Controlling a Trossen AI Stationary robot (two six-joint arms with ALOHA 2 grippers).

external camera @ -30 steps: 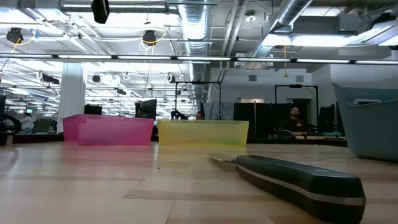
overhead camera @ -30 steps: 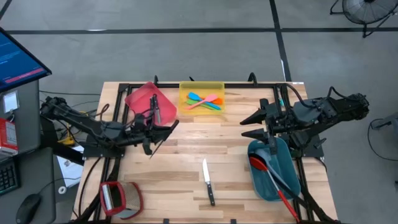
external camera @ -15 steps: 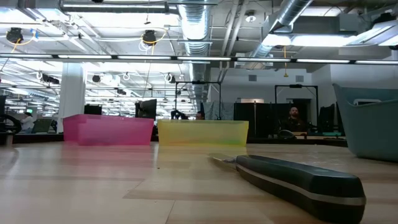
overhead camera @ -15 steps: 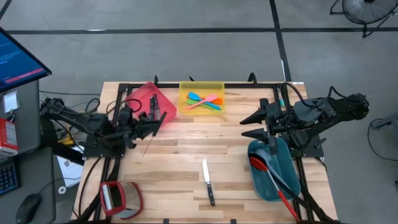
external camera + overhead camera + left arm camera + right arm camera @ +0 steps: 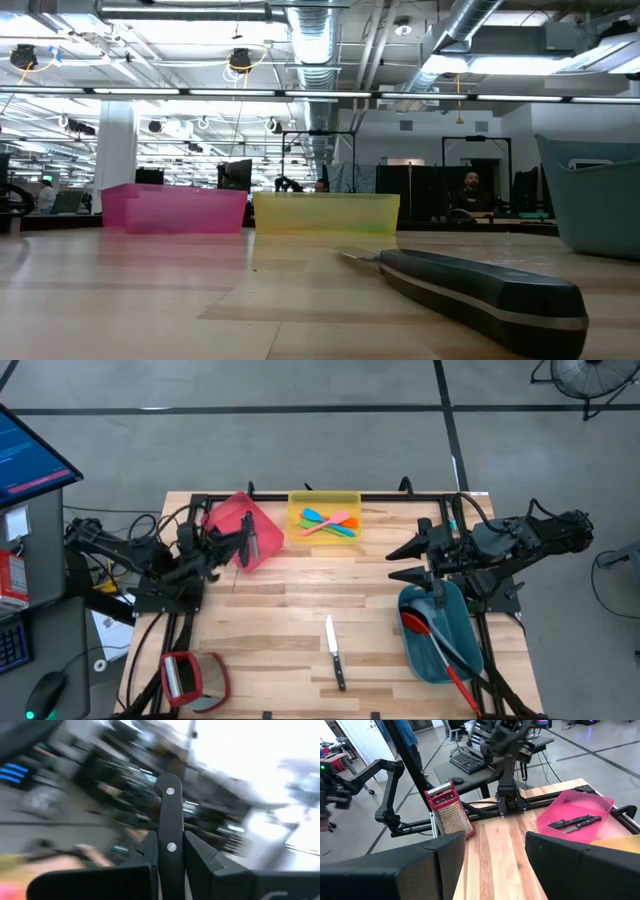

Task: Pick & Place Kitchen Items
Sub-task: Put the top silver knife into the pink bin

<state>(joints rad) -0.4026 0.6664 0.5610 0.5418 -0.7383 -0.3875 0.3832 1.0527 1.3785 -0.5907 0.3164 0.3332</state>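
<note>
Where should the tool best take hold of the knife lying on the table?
Probably at the black handle of the knife, coming straight down from above. It lies flat and alone on the table, blade toward the bins, so the thicker handle end is the safer grip.

room behind the gripped knife is blurred.

i see one black-handled knife flat mid-table, two knives in the pink bin, bright spatulas in the yellow, spoons in the teal.
</note>
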